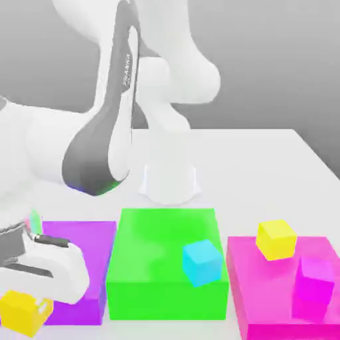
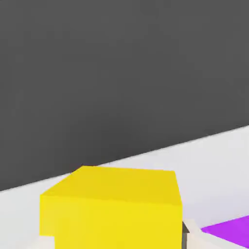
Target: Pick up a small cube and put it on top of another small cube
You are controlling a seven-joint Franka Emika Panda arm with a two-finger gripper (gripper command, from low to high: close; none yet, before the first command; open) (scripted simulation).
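At the lower left of the exterior view, my gripper (image 1: 31, 306) is shut on a small yellow cube (image 1: 20, 312), just beside the purple block. In the hand view this small cube (image 2: 112, 209) sits between the two pale fingertips (image 2: 193, 234). A second small yellow cube (image 1: 275, 239) rests on the flat magenta block (image 1: 265, 292) at the exterior view's right. I cannot tell whether the held cube touches the table.
A flat purple block (image 1: 80, 259) lies right beside the gripper, also seen in the hand view (image 2: 228, 232). A flat green block (image 1: 159, 265) in the middle carries a small cyan cube (image 1: 201, 261). A small magenta cube (image 1: 314, 279) sits on the magenta block. The arm's white base (image 1: 169, 179) stands behind.
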